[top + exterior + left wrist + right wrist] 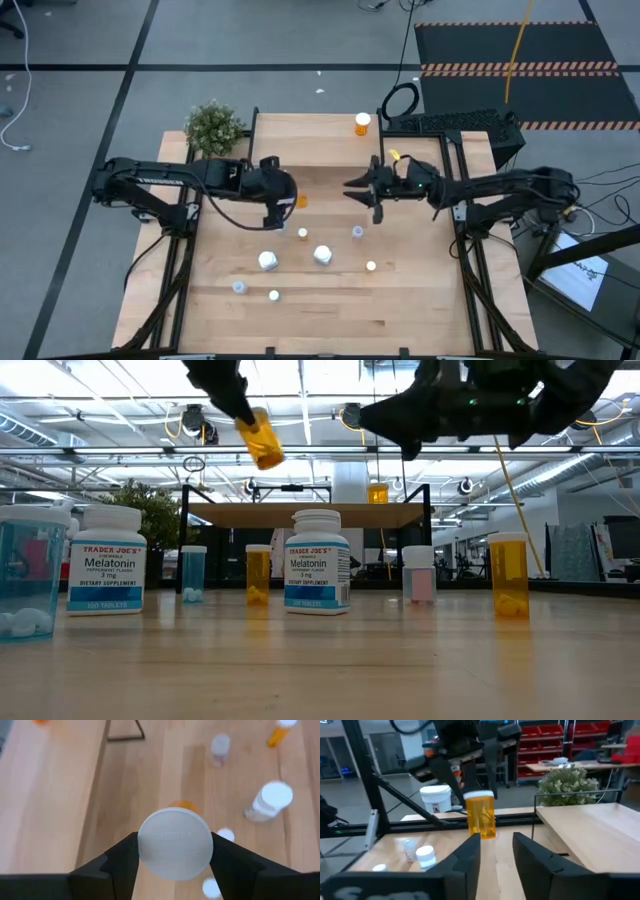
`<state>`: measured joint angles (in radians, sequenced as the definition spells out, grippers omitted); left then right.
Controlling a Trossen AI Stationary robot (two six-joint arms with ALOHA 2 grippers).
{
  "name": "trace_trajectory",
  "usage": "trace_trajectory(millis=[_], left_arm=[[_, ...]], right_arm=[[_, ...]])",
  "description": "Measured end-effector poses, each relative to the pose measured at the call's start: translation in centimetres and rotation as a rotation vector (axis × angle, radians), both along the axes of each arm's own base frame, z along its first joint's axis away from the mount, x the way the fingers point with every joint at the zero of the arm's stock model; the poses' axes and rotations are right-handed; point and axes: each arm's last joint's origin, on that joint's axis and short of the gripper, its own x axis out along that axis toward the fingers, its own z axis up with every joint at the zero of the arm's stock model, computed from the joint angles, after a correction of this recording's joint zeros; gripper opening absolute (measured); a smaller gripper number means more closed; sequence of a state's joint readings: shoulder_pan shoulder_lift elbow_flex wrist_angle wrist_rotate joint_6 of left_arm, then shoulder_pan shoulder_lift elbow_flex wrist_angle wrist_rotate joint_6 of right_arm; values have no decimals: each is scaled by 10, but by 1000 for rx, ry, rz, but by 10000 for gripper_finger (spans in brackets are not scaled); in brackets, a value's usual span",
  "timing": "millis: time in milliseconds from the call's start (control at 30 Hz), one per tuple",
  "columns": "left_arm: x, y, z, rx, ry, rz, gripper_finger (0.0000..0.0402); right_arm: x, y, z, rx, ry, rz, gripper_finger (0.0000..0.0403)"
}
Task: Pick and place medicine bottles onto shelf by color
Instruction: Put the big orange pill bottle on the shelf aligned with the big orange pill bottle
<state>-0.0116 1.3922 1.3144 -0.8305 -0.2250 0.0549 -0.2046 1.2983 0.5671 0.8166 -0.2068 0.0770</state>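
Observation:
My left gripper [283,200] is shut on an orange bottle [300,201] with a white cap, high above the table's middle. In the low view the bottle [262,440] hangs tilted. My right gripper [360,190] is open and empty, just right of it, and its fingers point at the bottle [481,817]. The shelf [320,140] stands at the table's far side, and one orange bottle [362,123] stands on it. Several more bottles stand on the table, among them two white ones [268,261] [322,255]. My left gripper pinches the orange bottle's white cap [175,850] between its two fingers, one on each side of the cap's rim. The fingers come from above, pointing down. The bottle hangs below them, tilted and lifted clear of the table, its orange body [482,822] downward.
A small potted plant [213,127] stands at the table's far left corner. Small bottles [357,232] [371,266] [239,287] stand scattered over the table's middle and near part. The shelf's black legs [254,135] rise at its ends. A keyboard [450,122] lies beyond the far right.

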Motion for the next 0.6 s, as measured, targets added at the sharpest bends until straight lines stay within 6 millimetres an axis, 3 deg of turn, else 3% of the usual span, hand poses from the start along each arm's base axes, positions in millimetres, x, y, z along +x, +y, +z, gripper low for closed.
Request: trace_trajectory(millis=[333,600], left_arm=[[14,0,13,79,-175,-84,224],[19,0,20,94,-264,-88,225]], right_arm=[[18,6,-12,-210,-134,-46,170],[26,19,-20,-211,-152,-31,215]])
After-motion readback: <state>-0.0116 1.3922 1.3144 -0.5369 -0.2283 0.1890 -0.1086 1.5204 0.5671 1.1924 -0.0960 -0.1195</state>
